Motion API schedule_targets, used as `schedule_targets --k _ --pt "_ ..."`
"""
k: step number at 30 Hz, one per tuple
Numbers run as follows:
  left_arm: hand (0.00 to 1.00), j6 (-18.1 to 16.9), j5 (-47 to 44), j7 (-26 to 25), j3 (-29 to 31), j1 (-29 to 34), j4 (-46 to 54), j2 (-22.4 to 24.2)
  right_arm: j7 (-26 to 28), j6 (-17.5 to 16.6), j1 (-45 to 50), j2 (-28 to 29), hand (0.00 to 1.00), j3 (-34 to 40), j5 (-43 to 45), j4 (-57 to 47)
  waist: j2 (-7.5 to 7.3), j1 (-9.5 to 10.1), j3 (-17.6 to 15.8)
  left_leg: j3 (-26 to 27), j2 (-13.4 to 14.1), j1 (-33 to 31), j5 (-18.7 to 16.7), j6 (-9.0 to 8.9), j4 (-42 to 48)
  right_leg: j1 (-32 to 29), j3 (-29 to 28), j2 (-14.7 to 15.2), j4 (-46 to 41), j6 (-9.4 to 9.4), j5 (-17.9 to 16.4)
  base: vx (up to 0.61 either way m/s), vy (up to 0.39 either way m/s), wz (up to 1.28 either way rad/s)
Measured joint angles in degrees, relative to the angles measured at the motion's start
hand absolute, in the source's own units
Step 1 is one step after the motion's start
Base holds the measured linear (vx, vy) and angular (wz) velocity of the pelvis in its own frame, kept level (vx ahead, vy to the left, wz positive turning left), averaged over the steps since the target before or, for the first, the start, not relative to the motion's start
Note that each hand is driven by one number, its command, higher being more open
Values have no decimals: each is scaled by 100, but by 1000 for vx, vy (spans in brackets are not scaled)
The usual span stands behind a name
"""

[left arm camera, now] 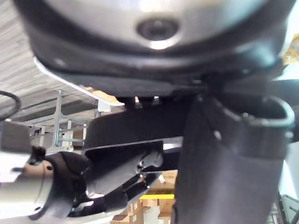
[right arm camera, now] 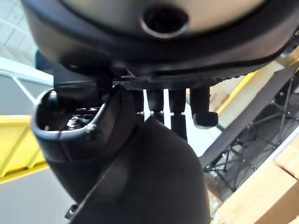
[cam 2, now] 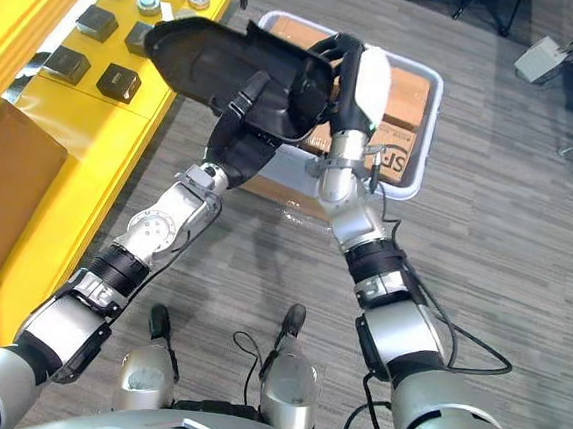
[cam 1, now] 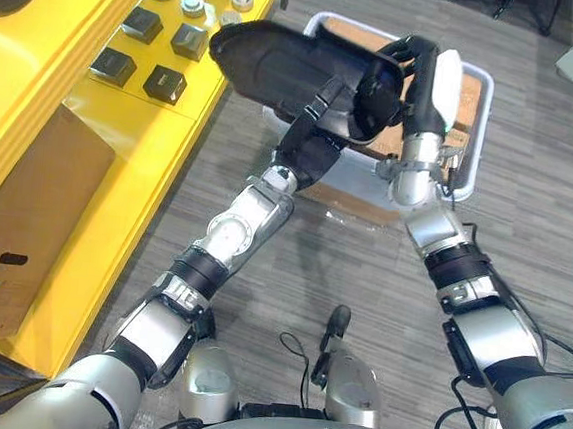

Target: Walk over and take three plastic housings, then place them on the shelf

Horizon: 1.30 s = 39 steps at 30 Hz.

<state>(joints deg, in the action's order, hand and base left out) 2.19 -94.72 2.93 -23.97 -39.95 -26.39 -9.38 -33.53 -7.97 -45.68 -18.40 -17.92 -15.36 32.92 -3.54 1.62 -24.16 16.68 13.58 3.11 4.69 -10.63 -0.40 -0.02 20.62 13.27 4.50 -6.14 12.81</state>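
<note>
Grey plank floor (cam 1: 261, 273) is running under everything here, with a yellow shelf (cam 1: 123, 130) along the robot's left carrying small black boxes (cam 1: 164, 83) and round silver caps (cam 1: 192, 4). A large cardboard box (cam 1: 26, 212) is standing lower down on it.

The fingers (right arm camera: 174, 109) of the right hand (cam 1: 421, 81) are curling over the near end of a big black housing (cam 1: 280, 63), with the black thumb closing on the outside, so that end is being clamped. The left hand (cam 1: 312, 152) is sitting under the middle of the shell and propping it from below. It is tucked against the underside, and I cannot tell whether it is clasping or only bearing the load.

The housing is hanging in the air between the two hands, tilted, its hollow side facing up. It is above the pale bin (cam 1: 484, 111) that is standing on the floor with cardboard (cam 1: 468, 95) inside, and its far tip is reaching toward the shelf edge.

To my eye it is a thin moulded shell: light for its bulk, stiff along the walls but likely to flex or twist if it is carried by one end. The smooth, glossy plastic is probably slippery. The raised rim and the rounded end are looking like the safest places to grip, with a second support under the belly.
</note>
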Motion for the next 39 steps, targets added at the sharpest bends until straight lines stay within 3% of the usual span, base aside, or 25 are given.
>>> schedule_targets --k 1,9,15,21,25,26,33,36,39 --pt "0 -9 10 -39 -24 14 -30 -1 22 -21 47 29 0 -44 7 0 -4 7 36 -2 0 1 0 0 -1 0 1 0 0 0 0 0 0 0" --pt "0 -289 92 -408 -282 442 -50 62 79 -166 671 251 0 -176 4 0 -31 14 363 -32 -2 -19 4 1 1 1 17 0 0 -1 1 0 0 0" --pt "0 -886 319 -1053 -321 696 -64 66 22 -793 1216 274 0 -397 -10 -498 -97 -45 549 -10 -2 12 2 -1 1 3 3 0 1 -1 1 -7 1 -2" --pt "0 -1436 1267 -1129 -315 1094 -60 210 -205 -946 1677 551 0 -470 2 -618 -160 -1 911 -4 -2 32 -8 -13 -10 16 8 1 3 -1 -2 0 0 0" --pt "0 -1516 1698 -1129 -315 1239 -43 286 -329 -1182 1959 649 0 -401 17 -621 -206 -7 999 -14 -2 52 7 -9 -56 25 32 2 4 -3 -6 0 0 0" --pt "0 -1601 1865 -1111 -314 1368 -35 344 -356 -1258 2082 697 100 -401 16 -626 -205 -23 1063 -14 -2 63 20 -15 -87 24 43 2 4 -2 -12 0 0 0" --pt "0 -2123 3053 -1280 -138 1723 -28 643 -507 -1515 2941 893 100 -587 18 -946 -183 -59 1220 -5 -2 154 18 -16 -169 83 80 2 5 -18 -69 3 2 1" --pt "0 -2195 4097 -1865 70 1796 332 651 -520 -1535 3134 1003 100 -791 87 -1052 -168 -43 1251 -24 -3 153 25 -10 -186 89 102 1 5 -18 -71 15 7 4" --pt "0 -2213 5759 -2720 439 1954 1022 674 -428 -1533 3376 1191 100 -981 328 -1181 -161 -37 1273 -54 -3 152 27 -21 -186 109 128 2 5 -19 -72 14 7 3"
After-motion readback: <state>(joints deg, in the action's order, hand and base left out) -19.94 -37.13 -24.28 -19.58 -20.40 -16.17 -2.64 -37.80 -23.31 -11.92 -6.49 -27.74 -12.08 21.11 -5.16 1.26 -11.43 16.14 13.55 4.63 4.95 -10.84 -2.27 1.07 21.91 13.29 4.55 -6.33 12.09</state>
